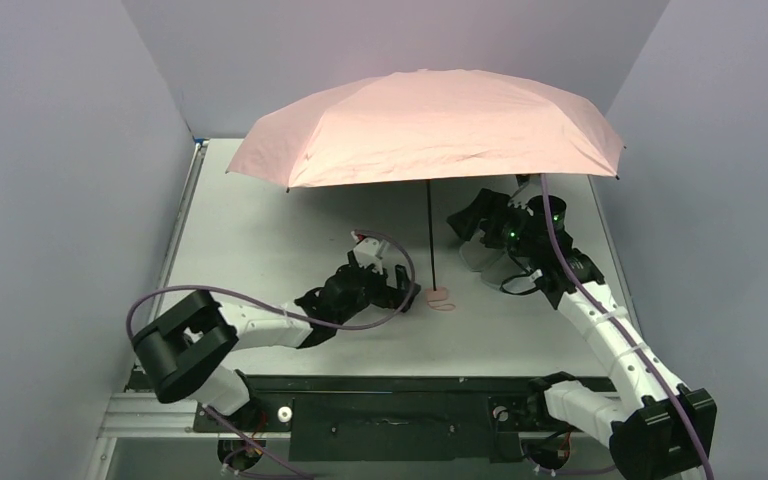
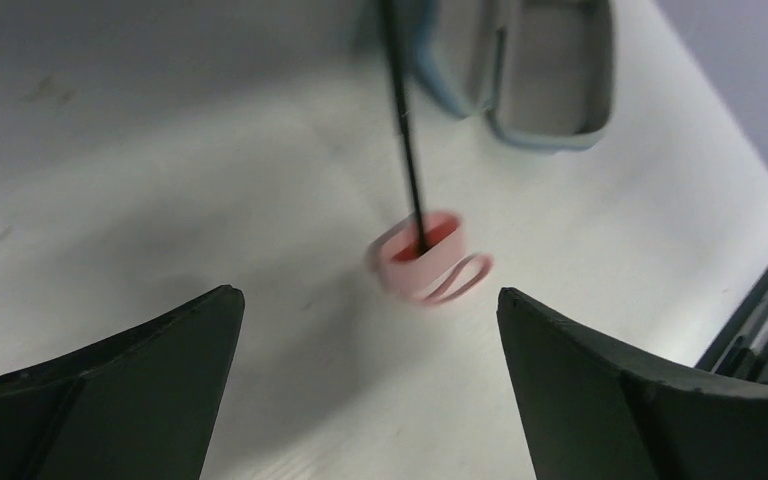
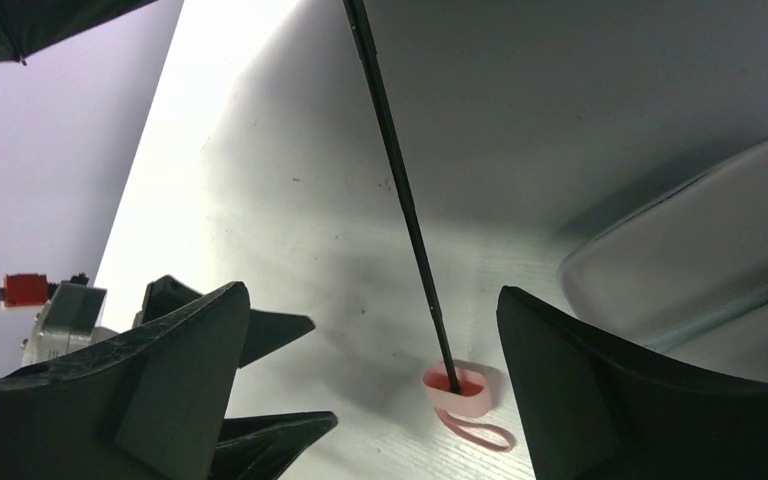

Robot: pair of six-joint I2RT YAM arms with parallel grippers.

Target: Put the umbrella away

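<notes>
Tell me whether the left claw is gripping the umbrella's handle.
No: the left claw stands wide open, and the umbrella's pink handle sits ahead of it, untouched.

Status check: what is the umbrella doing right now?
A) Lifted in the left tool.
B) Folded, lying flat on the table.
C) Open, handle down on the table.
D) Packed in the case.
C: the umbrella has its canopy spread wide, and its handle rests on the table.

Open umbrella (image 1: 425, 125) roofs the table (image 1: 250, 250), its shaft (image 1: 429, 230) blocking mid-table.
</notes>
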